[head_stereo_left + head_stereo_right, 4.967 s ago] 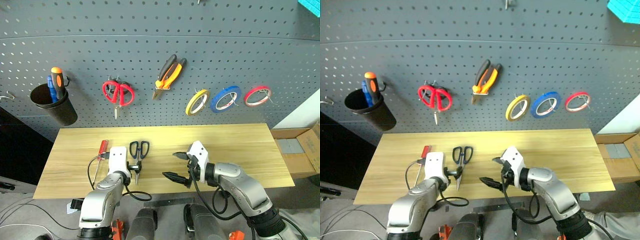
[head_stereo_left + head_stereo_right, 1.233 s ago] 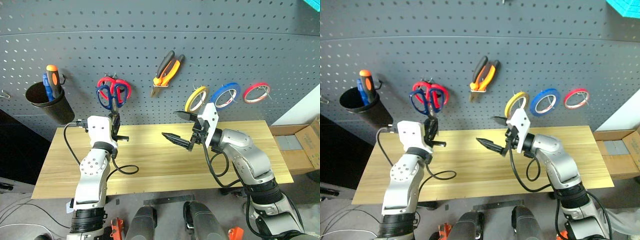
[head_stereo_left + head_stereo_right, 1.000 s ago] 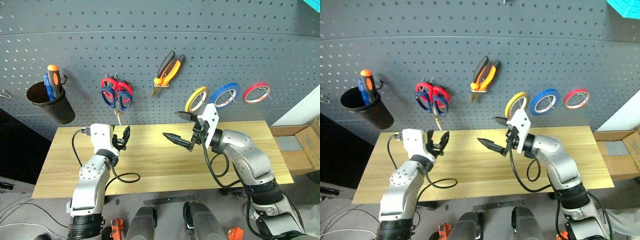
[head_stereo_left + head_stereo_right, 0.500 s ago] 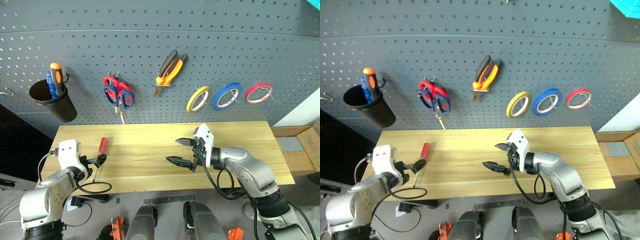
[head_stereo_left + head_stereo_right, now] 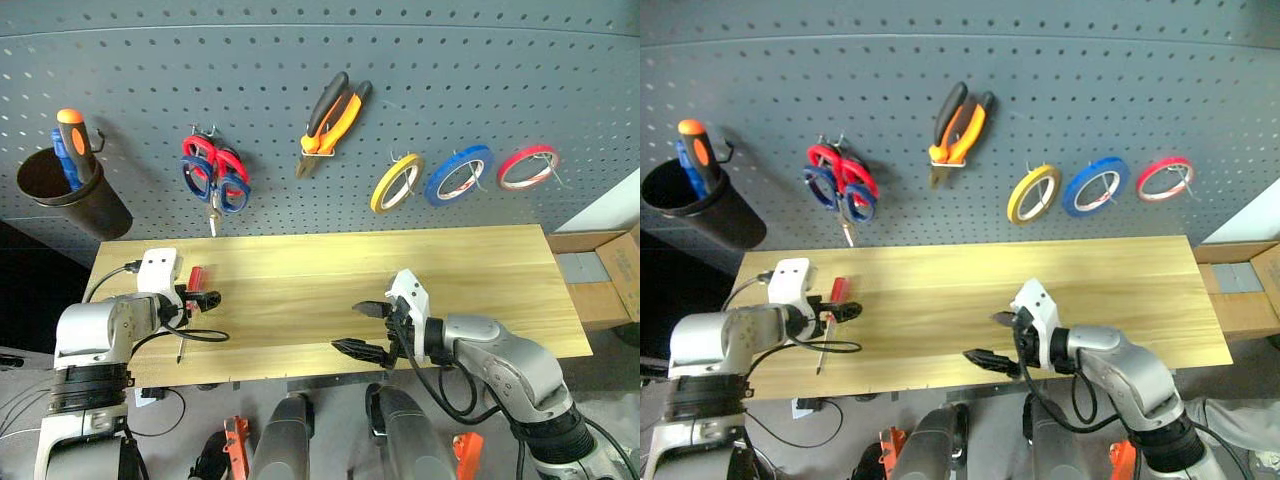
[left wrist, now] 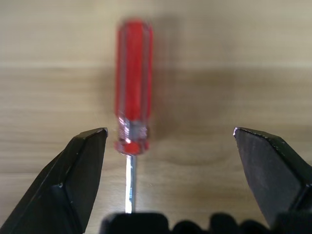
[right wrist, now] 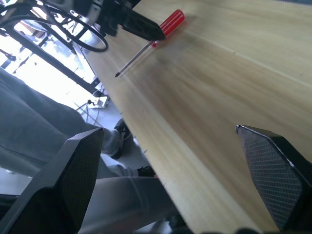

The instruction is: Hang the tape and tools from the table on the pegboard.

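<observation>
The screwdriver [image 5: 190,290] lies near the bench's [image 5: 480,260] left edge, the rest of the top bare. Left end effector [image 6: 170,161] gapes wide astride its handle, untouched; right end effector [image 5: 365,330] wide, empty, near the front edge

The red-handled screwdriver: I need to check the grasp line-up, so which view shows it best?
The left wrist view: the screwdriver lies close up between the open left gripper fingers. Both eye views show it small beside that gripper; the right wrist view shows it whole but far off.
</observation>
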Action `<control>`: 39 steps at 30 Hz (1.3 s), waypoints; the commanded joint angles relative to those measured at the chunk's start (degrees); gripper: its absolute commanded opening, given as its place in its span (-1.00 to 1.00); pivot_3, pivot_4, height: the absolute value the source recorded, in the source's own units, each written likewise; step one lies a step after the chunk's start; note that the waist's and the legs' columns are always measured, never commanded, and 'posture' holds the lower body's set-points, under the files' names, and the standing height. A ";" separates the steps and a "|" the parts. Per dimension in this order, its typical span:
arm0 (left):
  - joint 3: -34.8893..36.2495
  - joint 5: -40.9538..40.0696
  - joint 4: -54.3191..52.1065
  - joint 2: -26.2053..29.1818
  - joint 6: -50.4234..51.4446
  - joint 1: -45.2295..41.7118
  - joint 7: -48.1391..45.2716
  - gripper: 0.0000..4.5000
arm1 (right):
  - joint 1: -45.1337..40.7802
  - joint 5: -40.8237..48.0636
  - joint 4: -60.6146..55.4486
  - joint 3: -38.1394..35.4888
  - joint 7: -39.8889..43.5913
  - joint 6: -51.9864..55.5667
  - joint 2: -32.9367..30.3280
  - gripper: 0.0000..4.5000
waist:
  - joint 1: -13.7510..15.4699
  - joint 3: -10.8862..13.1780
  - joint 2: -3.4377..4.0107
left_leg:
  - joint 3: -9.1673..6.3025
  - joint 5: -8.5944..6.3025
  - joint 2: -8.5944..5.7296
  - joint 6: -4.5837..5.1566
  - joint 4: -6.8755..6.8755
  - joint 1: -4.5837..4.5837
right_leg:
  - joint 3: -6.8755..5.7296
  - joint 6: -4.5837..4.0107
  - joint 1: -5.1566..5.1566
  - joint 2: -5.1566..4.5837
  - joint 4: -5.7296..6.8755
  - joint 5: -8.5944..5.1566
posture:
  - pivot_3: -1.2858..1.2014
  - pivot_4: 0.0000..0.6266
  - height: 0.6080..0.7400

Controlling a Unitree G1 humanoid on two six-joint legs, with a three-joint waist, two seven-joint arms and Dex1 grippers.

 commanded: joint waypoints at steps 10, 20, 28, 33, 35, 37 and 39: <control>1.98 2.32 2.58 -0.06 -3.21 -0.56 -0.62 0.98 | 1.69 3.35 -5.66 -1.48 -2.10 2.82 -1.56 1.00 | 0.23 2.07 0.13 | 0.00 0.01 0.01 -0.04 -0.01 -0.03 | -0.01 0.03 -0.01 -0.02 -0.04 -0.01 | 0.06 0.47 1.00; 0.96 4.21 8.21 -0.10 -8.96 -4.08 -2.00 0.98 | 2.05 3.97 -6.52 -1.34 -3.26 3.63 -1.59 1.00 | 0.30 2.91 0.13 | 0.01 0.07 0.01 -0.20 -0.08 -0.06 | -0.02 0.10 -0.06 -0.02 -0.09 -0.05 | 0.05 0.48 1.00; 1.01 4.06 5.64 -0.64 -6.36 -2.35 -2.53 -0.06 | 1.67 3.89 -6.11 -1.42 -3.51 3.59 -1.87 1.00 | 0.29 3.01 0.18 | 0.03 0.12 0.01 -0.32 -0.27 -0.06 | 0.00 0.21 -0.10 -0.03 -0.14 -0.12 | 0.05 0.49 1.00; 2.33 3.46 -0.28 -0.41 -4.94 0.74 -2.42 -0.66 | 1.12 3.48 -4.76 -0.92 -2.78 2.44 -1.84 1.00 | 0.29 3.02 0.17 | 0.07 0.25 -0.01 -0.54 -0.67 -0.02 | 0.02 0.22 -0.20 -0.05 -0.23 -0.12 | 0.06 0.43 1.00; 2.36 3.25 -5.07 0.03 -5.43 3.56 -3.00 -0.66 | 0.67 3.46 -3.96 -0.60 -1.92 1.79 -1.89 1.00 | 0.28 3.01 0.16 | 0.07 0.30 0.00 -0.63 -0.78 -0.03 | 0.01 0.23 -0.26 -0.05 -0.24 -0.13 | 0.06 0.37 1.00; 3.48 1.82 -12.80 0.09 -5.53 7.40 -3.96 -0.66 | -0.15 4.67 -3.79 -0.80 0.34 1.43 -2.19 1.00 | 0.10 2.98 0.11 | 0.07 0.32 0.02 -0.66 -0.83 -0.06 | 0.00 0.25 -0.33 -0.05 -0.24 -0.15 | 0.06 0.29 1.00; 4.58 0.75 -21.86 0.38 -6.58 12.40 -5.11 -0.66 | -1.34 6.57 -3.73 -1.09 3.99 0.87 -2.71 1.00 | 0.24 2.96 0.09 | 0.07 0.33 0.03 -0.69 -0.85 -0.17 | 0.00 0.25 -0.45 -0.05 -0.26 -0.15 | 0.07 0.20 1.00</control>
